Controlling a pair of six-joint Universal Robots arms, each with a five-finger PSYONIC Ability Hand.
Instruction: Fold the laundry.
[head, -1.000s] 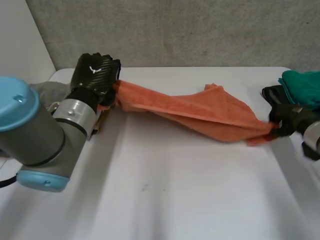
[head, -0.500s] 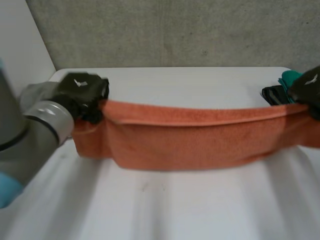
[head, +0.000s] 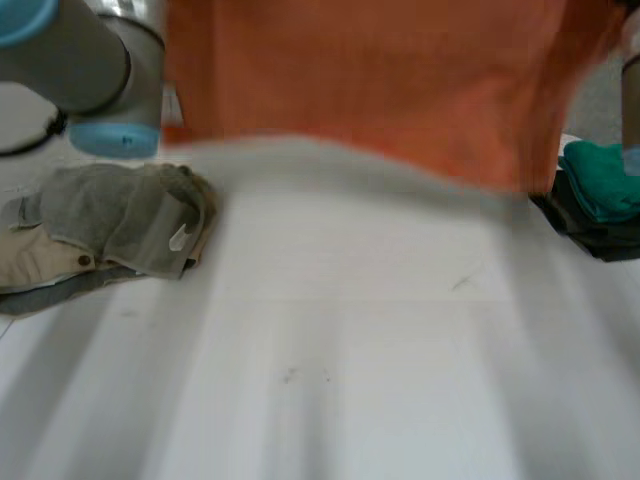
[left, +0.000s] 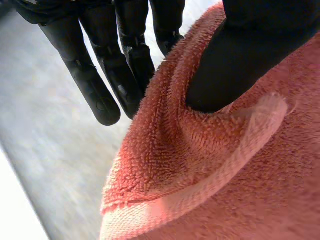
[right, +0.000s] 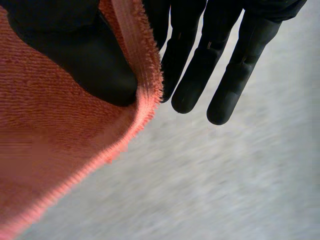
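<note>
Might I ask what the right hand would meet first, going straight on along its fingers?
Probably nothing near: beyond the right hand lies a grey surface, depth unclear; the orange towel it pinches hangs beside.

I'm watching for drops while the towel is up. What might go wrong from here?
1. The left hand and right hand each pinch the orange towel near its hem between thumb and fingers; it might slip free.
2. The towel hangs between the grey clothes pile and the teal stack; lowering it may drag across either.
</note>
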